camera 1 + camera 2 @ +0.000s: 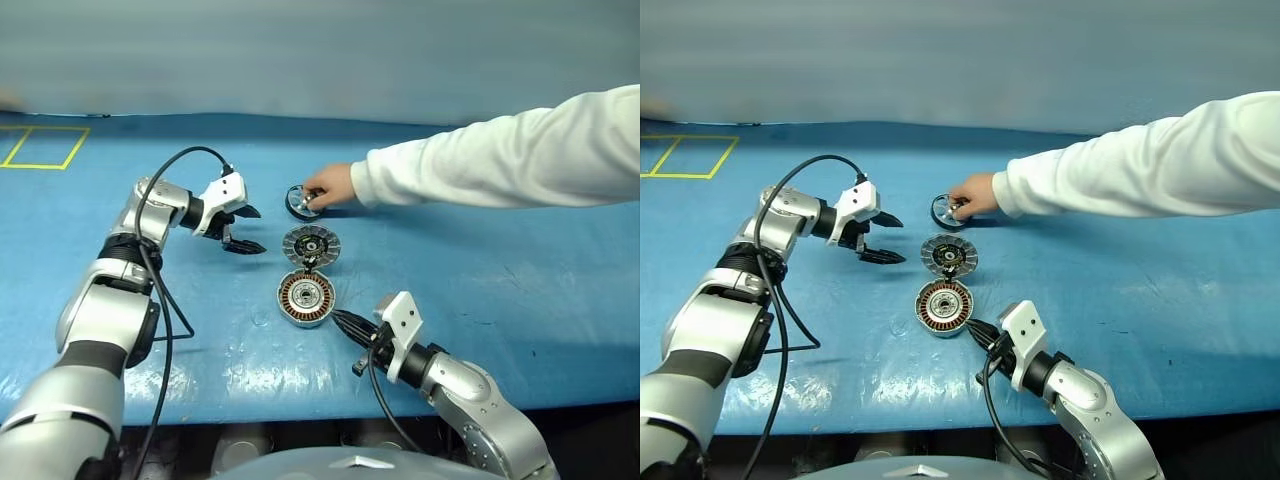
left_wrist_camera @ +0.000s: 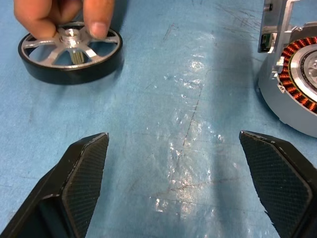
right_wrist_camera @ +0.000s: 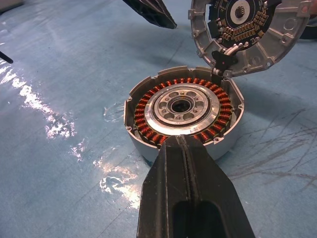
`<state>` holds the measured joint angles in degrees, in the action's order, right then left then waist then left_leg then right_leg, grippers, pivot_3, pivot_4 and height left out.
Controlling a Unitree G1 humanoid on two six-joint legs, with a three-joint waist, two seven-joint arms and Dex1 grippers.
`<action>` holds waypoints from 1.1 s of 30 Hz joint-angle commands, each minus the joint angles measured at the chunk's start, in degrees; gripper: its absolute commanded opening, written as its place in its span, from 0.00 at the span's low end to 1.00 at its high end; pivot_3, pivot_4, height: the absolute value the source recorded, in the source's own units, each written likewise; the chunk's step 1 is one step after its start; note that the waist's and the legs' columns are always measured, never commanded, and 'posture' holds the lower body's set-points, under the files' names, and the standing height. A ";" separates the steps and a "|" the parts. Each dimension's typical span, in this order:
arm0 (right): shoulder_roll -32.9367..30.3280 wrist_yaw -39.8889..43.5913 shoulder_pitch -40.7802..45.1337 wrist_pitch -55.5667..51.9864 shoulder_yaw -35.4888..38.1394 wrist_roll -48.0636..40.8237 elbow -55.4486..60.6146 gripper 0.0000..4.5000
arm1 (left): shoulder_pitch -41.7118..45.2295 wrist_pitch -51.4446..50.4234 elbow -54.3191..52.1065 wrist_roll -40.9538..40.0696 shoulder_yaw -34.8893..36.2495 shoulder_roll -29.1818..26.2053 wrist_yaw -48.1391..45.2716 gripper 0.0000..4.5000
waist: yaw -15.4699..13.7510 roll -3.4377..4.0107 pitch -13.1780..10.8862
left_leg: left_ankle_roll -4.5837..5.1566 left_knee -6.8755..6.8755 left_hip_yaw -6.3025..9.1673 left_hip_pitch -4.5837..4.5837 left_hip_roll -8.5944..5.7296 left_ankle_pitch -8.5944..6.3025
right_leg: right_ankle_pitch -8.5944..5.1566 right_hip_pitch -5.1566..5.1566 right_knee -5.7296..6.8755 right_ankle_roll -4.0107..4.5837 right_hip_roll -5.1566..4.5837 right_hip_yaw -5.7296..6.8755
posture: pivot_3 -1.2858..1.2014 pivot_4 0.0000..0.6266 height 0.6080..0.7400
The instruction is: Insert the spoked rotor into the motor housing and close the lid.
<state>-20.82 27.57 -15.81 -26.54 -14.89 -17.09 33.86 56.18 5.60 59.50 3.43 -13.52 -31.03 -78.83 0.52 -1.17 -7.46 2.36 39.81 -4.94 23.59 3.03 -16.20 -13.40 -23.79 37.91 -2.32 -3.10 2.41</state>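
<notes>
- motor housing [image 1: 306,298] sits open on the blue table [image 1: 520,290], copper winding ring and silver hub facing up, nothing seated in it
- lid [image 1: 311,245] is hinged back flat just behind the housing, joined at the hinge, inner face with grey segments showing
- spoked rotor [image 1: 300,201] lies beyond the lid, dark rim, pale spokes; a person's hand [image 1: 331,186] in a white sleeve has fingertips on its hub
- left gripper [image 1: 243,229] hangs over the table to the left of the lid, jaws spread wide, holding nothing; in its wrist view the rotor is ahead and the housing off to one side
- right gripper [image 1: 340,320] is pinched fully shut and empty, tips right at the housing's near wall; can't tell if they touch it
- step in hand looks like picking up the rotor; insertion not started
- to do it well: wait till the person's hand is clear, then bring the open left jaws across the rotor rim, not the spokes
- keep the rotor level, centre its hub over the housing hub, lower straight so it doesn't scrape the windings
- right gripper could steady the housing wall; watch it doesn't shove the housing
- lid swings over last
</notes>
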 commanded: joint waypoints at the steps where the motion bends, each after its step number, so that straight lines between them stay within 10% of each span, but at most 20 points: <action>1: -0.31 0.52 0.46 0.53 0.15 -0.41 0.78 0.00 | 0.52 0.33 -1.21 -0.06 1.11 -0.63 -0.15 1.00 | 0.00 0.00 0.00 | 0.00 0.00 0.00 0.00 0.00 0.00 | 0.00 0.00 0.00 0.00 0.00 0.00 | 0.52 0.24 1.00; 33: 0.88 -0.89 0.34 1.63 -0.37 1.11 -0.41 0.00 | 6.47 2.84 1.50 1.54 2.18 5.87 13.89 1.00 | -0.37 -0.05 -0.03 | 0.03 0.12 0.01 0.02 -0.04 -0.01 | 0.04 0.03 0.02 -0.06 -0.03 0.00 | 0.52 0.24 1.00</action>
<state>-20.10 27.00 -15.16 -26.31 -15.40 -15.97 32.15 60.68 7.28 60.72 4.64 -11.85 -25.54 -65.81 0.15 -1.22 -7.49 2.39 39.93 -4.92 23.61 2.99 -16.22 -13.36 -23.75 37.93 -2.38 -3.12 2.42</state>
